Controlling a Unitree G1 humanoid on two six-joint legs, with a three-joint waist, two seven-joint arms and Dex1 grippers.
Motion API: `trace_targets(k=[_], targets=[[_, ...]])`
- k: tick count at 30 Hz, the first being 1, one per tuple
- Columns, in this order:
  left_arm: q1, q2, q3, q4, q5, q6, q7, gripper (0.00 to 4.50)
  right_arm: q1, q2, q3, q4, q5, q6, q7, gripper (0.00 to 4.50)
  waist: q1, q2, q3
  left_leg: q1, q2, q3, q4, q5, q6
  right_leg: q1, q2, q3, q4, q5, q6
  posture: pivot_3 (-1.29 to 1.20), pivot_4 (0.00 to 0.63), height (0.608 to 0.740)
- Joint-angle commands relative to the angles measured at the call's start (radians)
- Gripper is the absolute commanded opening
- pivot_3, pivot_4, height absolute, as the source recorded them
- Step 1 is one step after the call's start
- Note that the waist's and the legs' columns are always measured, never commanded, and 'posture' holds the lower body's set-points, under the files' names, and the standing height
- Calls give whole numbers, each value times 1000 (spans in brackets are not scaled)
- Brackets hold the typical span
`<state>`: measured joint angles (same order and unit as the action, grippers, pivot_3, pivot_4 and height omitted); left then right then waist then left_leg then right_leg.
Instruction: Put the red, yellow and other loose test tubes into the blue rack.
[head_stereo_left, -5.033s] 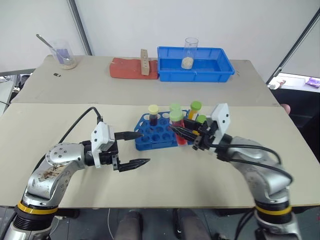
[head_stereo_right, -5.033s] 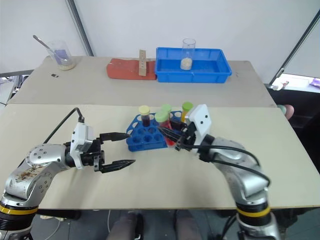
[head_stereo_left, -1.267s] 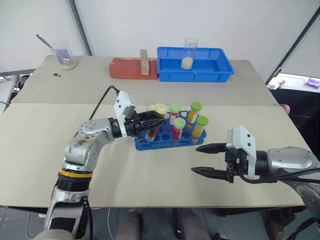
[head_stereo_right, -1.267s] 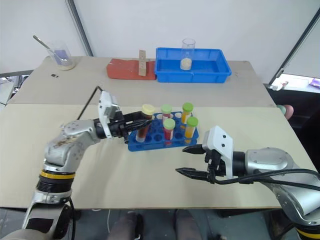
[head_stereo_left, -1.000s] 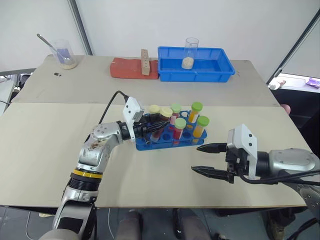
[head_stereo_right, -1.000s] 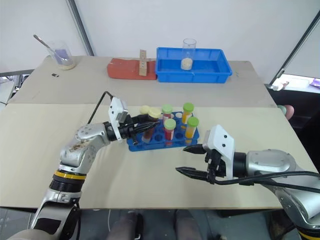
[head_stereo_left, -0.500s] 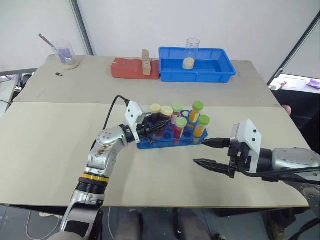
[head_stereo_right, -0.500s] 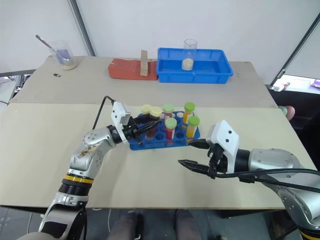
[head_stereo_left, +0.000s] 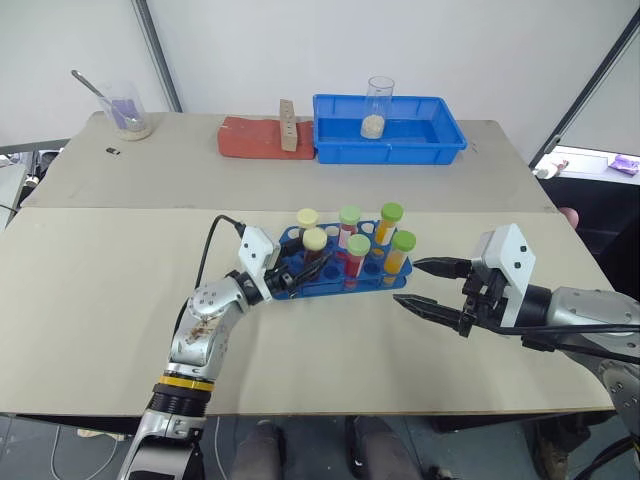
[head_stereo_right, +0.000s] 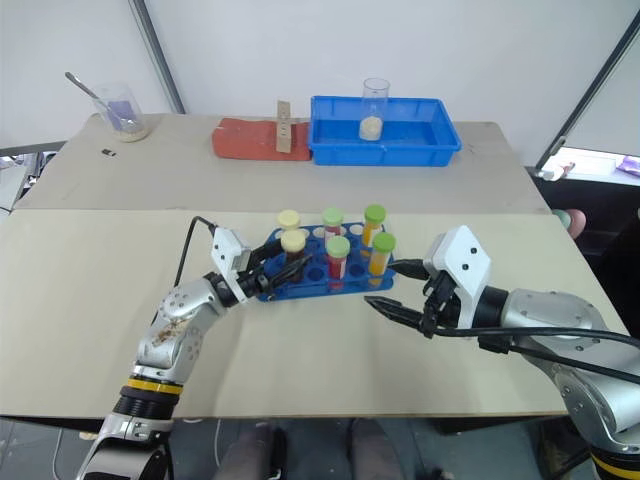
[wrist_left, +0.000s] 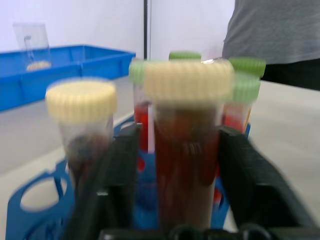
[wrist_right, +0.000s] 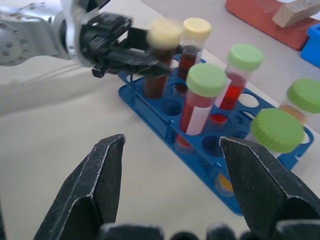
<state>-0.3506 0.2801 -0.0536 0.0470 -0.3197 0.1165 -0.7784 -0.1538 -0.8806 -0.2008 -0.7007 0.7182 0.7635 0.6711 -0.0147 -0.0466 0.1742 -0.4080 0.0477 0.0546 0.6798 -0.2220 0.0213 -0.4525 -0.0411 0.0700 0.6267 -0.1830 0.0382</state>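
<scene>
Across the whole field lies a beige table (head_stereo_left: 90, 290) of two boards meeting at a seam, with a white wall behind and dark poles leaning at both sides. At the far edge stand a blue tray (head_stereo_left: 390, 130) holding a glass beaker (head_stereo_left: 377, 105) with pale powder, a red slab (head_stereo_left: 255, 137) with a wooden block (head_stereo_left: 288, 115) on it, and a second beaker (head_stereo_left: 128, 108) with a spoon.

Near the middle sits the blue rack (head_stereo_left: 340, 270), with six capped test tubes (head_stereo_left: 358, 255) standing in its holes: two cream caps toward the robot's left, four green ones to their right.

The left gripper (head_stereo_left: 293, 277) reaches into the rack's left end, its fingers apart on either side of the nearer cream-capped tube (head_stereo_left: 314, 246). The right gripper (head_stereo_left: 425, 283) hangs just right of the rack, fingers spread, nothing between them.

The left wrist view adds what the head views miss: that tube (wrist_left: 186, 150) of dark red liquid stands between the fingers with a narrow gap on each side, and a person in a grey shirt (wrist_left: 275, 30) stands beyond the table. The right wrist view shows bright red liquid under two green caps.
</scene>
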Motion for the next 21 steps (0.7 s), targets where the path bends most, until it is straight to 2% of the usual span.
trace_targets(k=[1,4,9,12,17,21], targets=[[18,54,18,-89,-6,7,-17,4404,-6,1,-29,5,-72,-123,31,3410,0,0,0,0,0,0,0,0,0,0,0,0,0,0,0,0,150,740],[58,148,42,-192,-15,92,-18,4404,-14,4,-19,57,-145,-210,49,3410,-3,0,0,0,0,0,0,0,0,0,0,0,0,-1,-1,0,150,740],[127,340,137,-392,-86,271,-44,4404,-6,-66,-66,182,-135,-294,242,3410,-3,0,0,0,1,1,-1,0,0,-1,0,0,0,-3,-4,0,150,740],[185,430,190,-462,-77,311,-40,4404,-8,-98,-87,249,-134,-321,319,3410,0,0,0,0,1,1,-1,0,0,-1,0,0,-1,-4,-6,0,150,740],[255,533,284,-519,-128,369,-82,4404,-37,-129,-100,334,-145,-333,374,3410,-1,0,0,1,2,3,-2,0,0,-2,-1,0,-1,-5,-8,0,150,740],[271,562,340,-520,-153,401,-77,4404,-54,-131,-120,366,-131,-314,380,3410,0,1,1,1,2,3,-2,0,0,-2,-1,0,0,-5,-8,0,150,740]])
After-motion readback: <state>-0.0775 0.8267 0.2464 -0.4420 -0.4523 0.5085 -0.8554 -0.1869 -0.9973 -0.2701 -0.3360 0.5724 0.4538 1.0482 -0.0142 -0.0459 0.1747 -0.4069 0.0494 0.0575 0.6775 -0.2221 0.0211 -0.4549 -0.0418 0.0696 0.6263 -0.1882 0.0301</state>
